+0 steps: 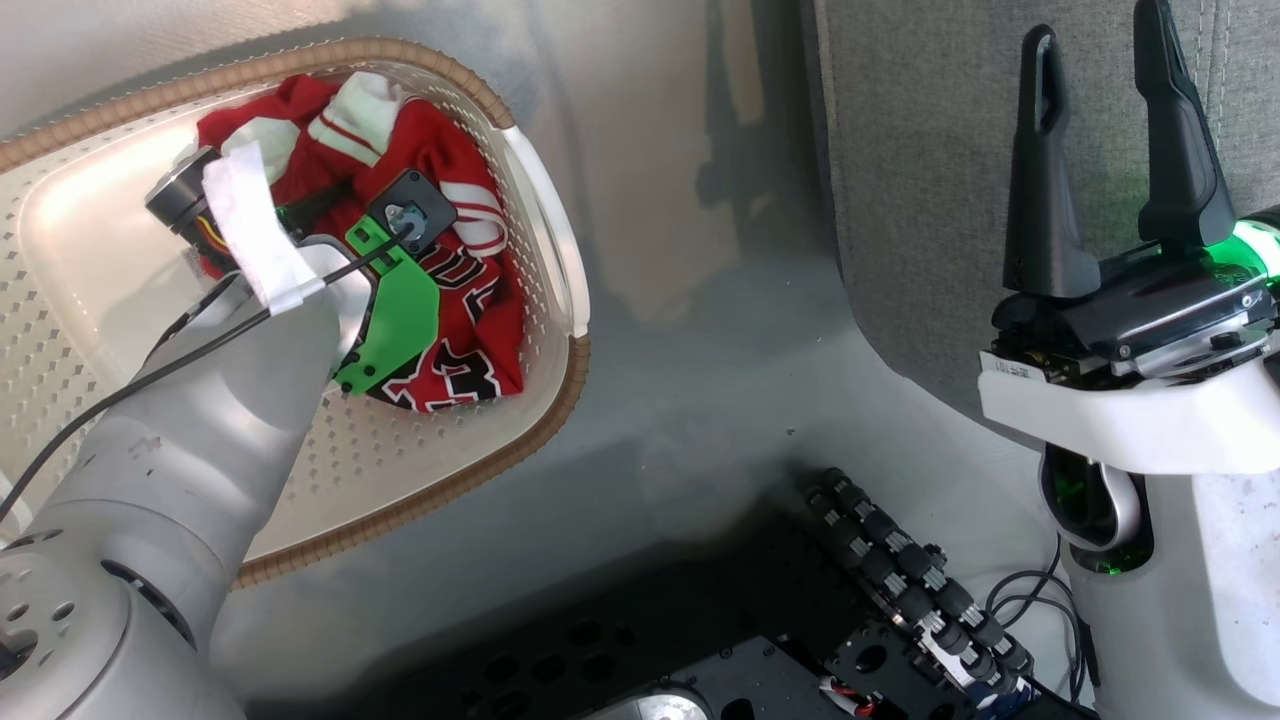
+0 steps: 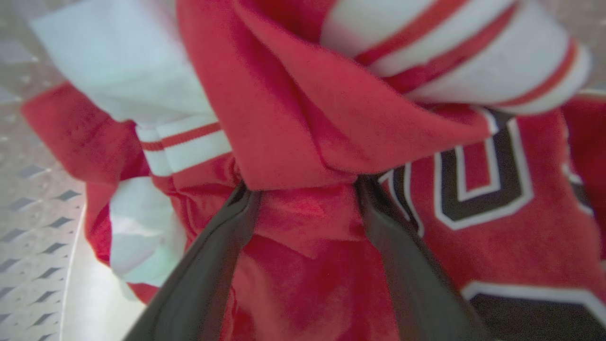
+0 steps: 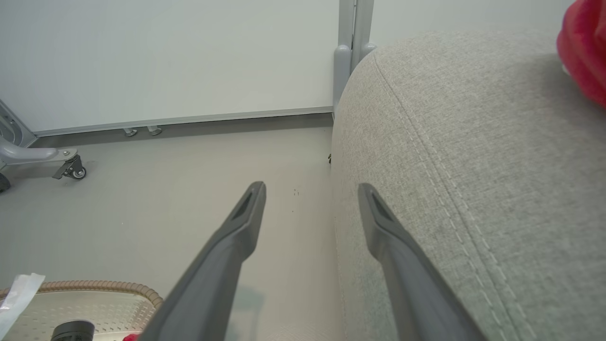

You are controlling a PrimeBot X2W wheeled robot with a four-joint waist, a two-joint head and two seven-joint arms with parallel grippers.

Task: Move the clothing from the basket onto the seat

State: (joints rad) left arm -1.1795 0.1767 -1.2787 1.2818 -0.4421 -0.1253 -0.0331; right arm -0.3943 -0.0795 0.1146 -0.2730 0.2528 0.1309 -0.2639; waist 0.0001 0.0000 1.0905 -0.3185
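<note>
Red jersey cloth [image 2: 473, 199], with black numbers outlined in white and white striped trim, lies bunched in the far right corner of the laundry basket [image 1: 560, 420]. The basket stands on the grey floor [image 1: 700, 400], apart from the sofa seat [image 1: 950, 150].

The left arm reaches down into the basket, a strip of white tape [image 1: 250, 230] and a green bracket [image 1: 400, 310] showing at its wrist. In the left wrist view the left gripper [image 2: 303, 189] is pushed into the jersey. Its two dark fingers [image 2: 213, 265] stand spread with a bunch of red cloth between them, and their tips are hidden under a red fold. Nothing is pinched.

The right gripper [image 1: 1095, 40] hangs in the air by the rounded corner of the seat, its fingers wide apart and holding nothing. In the right wrist view one finger shows against the floor and the other against the grey upholstery [image 3: 473, 166] beside its stitched seam. A second red garment [image 3: 584, 52] shows at the upper right edge of that view, on the cushion. Beyond stand a pale wall [image 3: 165, 57] and a caster wheel [image 3: 75, 173].
</note>
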